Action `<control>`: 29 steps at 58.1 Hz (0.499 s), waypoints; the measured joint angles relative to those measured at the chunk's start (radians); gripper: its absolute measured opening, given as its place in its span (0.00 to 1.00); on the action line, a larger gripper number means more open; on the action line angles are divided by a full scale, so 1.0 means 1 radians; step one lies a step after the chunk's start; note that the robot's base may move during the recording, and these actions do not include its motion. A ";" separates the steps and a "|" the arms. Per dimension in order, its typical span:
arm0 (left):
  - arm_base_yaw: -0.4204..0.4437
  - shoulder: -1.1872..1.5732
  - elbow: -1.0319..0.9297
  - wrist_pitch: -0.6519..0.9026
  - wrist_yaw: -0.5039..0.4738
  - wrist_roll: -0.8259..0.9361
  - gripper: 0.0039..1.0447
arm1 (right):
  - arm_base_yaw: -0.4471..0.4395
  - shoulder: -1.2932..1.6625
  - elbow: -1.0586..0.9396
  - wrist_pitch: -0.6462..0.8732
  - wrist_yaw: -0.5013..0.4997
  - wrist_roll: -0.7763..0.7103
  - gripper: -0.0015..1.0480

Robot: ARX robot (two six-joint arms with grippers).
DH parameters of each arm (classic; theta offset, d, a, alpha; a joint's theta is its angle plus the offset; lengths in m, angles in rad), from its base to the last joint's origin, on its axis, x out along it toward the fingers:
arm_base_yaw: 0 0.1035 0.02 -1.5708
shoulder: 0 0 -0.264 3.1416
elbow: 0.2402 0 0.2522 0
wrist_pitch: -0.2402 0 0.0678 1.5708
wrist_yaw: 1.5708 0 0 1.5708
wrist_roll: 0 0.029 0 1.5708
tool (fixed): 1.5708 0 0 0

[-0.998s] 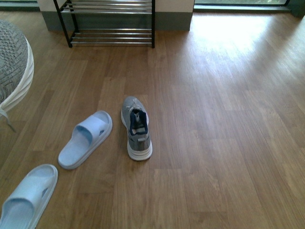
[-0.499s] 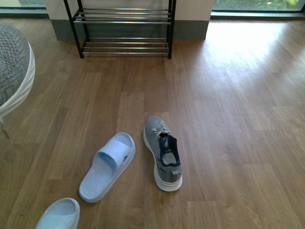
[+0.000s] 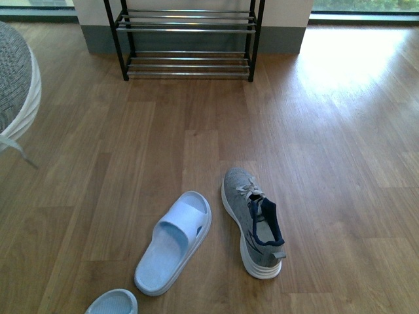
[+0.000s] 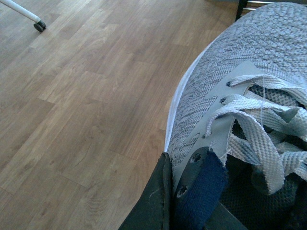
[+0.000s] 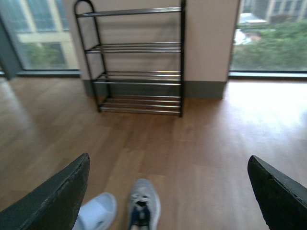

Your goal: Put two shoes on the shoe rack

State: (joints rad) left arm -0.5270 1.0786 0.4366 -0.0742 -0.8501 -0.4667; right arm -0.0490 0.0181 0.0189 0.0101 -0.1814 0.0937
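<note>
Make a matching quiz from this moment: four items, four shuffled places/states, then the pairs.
Items
1. sneaker central in front view
2. sneaker filling left wrist view
3. shoe rack
4. right end effector

Places/states
a. open, nothing between its fingers
b. on the floor beside a blue slide
c. against the far wall, no shoes on its bars
d. pinched at the collar by the left end effector

Pairs: 1-b, 2-d, 3-c, 4-a

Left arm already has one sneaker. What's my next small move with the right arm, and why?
Probably ease the right gripper down toward the floor sneaker. Its jaws are wide open and empty, the sneaker shows between them beside the slide, and the rack stands well beyond, so grasping seems to come before carrying.
</note>
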 joint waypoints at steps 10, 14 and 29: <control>0.000 0.000 0.000 0.000 0.001 0.000 0.01 | -0.002 0.402 0.002 0.258 -0.049 0.037 0.91; 0.000 0.000 0.000 0.000 -0.003 0.000 0.01 | 0.001 0.647 0.010 0.462 -0.037 0.009 0.91; 0.000 0.000 0.000 0.000 -0.003 0.000 0.01 | 0.109 1.633 0.229 0.974 -0.021 -0.058 0.91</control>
State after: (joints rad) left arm -0.5274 1.0786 0.4366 -0.0742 -0.8528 -0.4667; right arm 0.0605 1.6516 0.2481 0.9840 -0.2028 0.0353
